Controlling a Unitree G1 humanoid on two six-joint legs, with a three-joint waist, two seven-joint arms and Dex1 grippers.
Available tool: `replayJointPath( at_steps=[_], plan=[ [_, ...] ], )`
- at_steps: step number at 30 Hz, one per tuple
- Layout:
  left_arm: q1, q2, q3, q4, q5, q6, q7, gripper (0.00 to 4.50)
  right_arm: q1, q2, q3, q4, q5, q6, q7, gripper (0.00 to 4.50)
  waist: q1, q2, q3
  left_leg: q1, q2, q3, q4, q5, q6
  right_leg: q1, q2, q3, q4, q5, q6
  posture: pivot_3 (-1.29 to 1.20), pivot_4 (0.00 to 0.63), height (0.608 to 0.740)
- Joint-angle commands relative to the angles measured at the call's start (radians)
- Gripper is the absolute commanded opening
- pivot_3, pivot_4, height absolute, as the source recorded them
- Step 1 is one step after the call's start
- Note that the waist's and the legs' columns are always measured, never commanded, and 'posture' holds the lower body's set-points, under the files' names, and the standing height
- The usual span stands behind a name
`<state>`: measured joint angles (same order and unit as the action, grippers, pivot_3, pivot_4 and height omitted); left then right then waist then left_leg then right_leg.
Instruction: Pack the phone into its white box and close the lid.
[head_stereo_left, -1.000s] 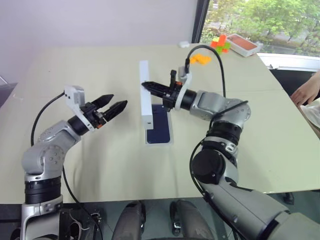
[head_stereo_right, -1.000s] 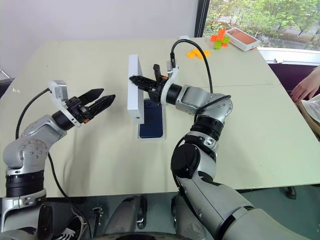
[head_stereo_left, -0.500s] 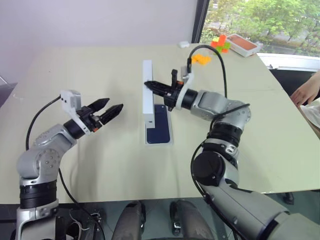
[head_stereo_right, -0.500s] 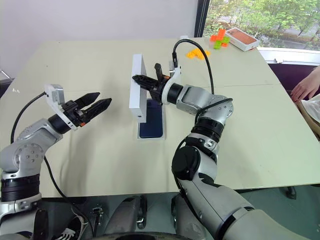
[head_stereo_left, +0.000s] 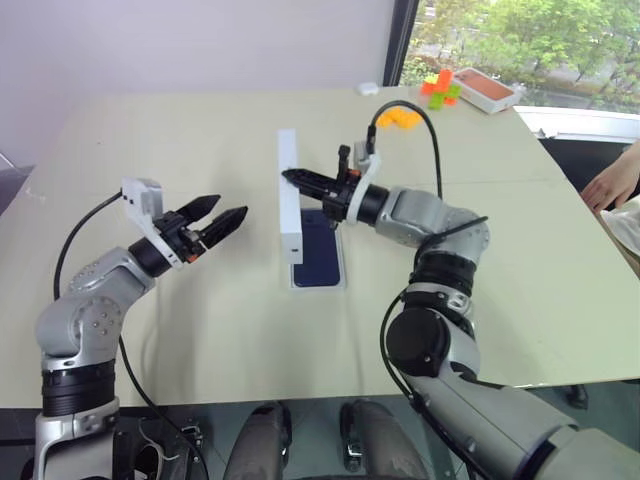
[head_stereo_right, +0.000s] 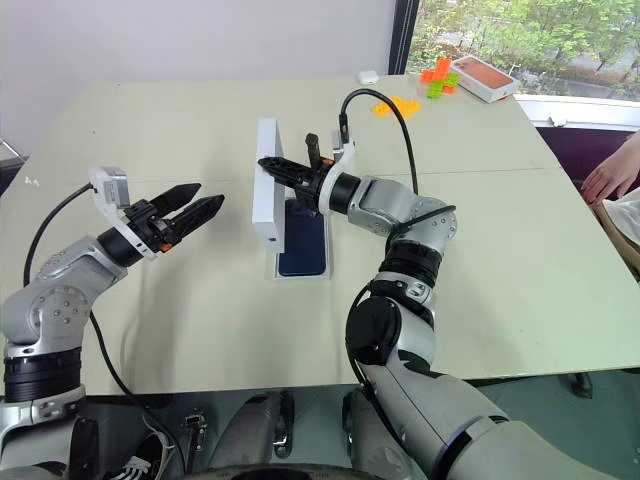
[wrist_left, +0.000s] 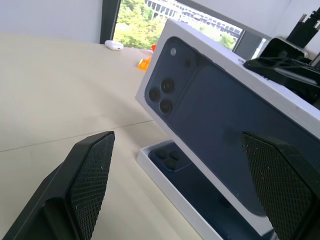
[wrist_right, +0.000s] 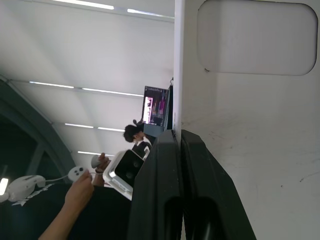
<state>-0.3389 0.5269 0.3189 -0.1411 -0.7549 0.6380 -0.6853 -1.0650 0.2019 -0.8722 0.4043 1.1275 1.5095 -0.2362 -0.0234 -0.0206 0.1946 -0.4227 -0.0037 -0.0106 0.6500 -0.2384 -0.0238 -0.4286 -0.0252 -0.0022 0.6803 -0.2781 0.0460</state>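
The phone is already laid in the white box, while the lid is held upright on edge by the closed right gripper; the left gripper is spread, empty.

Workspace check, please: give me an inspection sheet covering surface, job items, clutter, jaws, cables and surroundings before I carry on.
Surface: pale table, bare around the work area.
Job's things: the phone lies in the white box; the lid is held in the air on its long edge above the box's left side, printed face toward the left gripper.
Clutter: orange and green blocks, a small white item and a white phone box with an orange phone on it at the far edge.
Grippers: left gripper jaws open, apart from the lid; right gripper jaws shut, tips at the lid's upper edge.
Cables: black cable arching over the right arm.
Surroundings: window with trees; a person's hand at right.
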Motion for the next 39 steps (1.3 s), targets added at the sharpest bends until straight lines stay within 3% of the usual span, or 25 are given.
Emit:
replayJointPath(
  at_steps=[1,14,17,24,35,39],
  plan=[
    [0.000,-0.004,0.006,-0.034,-0.010,-0.024,-0.004,4.25,0.121,0.151,0.052,0.013,0.039,-0.018,0.009,0.07,0.000,0.000,0.000,0.000,0.000,0.000,0.000,0.000,0.000,0.000,0.000,0.000,0.000,0.000,0.000,0.00,0.150,0.740],
    [0.019,-0.029,-0.021,-0.040,0.007,-0.036,-0.001,4.25,0.194,0.132,0.198,0.003,0.118,-0.089,-0.009,0.07,0.000,0.000,0.000,0.000,0.000,0.000,0.000,0.000,0.000,0.000,0.000,0.000,0.000,0.000,0.000,0.00,0.150,0.740],
    [0.021,-0.036,-0.035,-0.039,0.001,-0.034,-0.007,3.45,0.209,0.130,0.217,0.004,0.144,-0.112,-0.025,0.00,0.000,0.000,0.000,0.000,0.000,0.000,0.000,0.000,0.000,0.000,0.000,0.000,0.000,0.000,0.000,0.00,0.150,0.740],
    [0.009,-0.052,-0.040,-0.021,0.001,-0.038,-0.010,0.02,0.233,0.125,0.272,-0.005,0.208,-0.157,-0.062,0.00,-0.001,0.000,0.000,0.000,0.000,0.000,0.000,0.000,0.000,0.000,0.000,0.000,0.000,0.000,0.000,0.00,0.150,0.740],
    [0.004,-0.057,-0.028,-0.004,0.006,-0.049,0.006,0.02,0.243,0.145,0.368,-0.020,0.382,-0.260,-0.169,0.00,-0.001,0.000,0.000,0.000,0.000,0.000,0.000,0.000,0.000,0.000,0.000,0.000,0.000,0.000,0.000,0.00,0.150,0.740],
    [0.009,-0.058,-0.031,-0.002,0.014,-0.059,0.008,0.02,0.265,0.142,0.408,-0.018,0.379,-0.337,-0.208,0.00,-0.001,0.000,0.000,0.000,0.000,0.000,0.000,0.000,0.000,0.000,0.000,0.000,0.000,0.000,0.000,0.00,0.150,0.740]
  ],
)
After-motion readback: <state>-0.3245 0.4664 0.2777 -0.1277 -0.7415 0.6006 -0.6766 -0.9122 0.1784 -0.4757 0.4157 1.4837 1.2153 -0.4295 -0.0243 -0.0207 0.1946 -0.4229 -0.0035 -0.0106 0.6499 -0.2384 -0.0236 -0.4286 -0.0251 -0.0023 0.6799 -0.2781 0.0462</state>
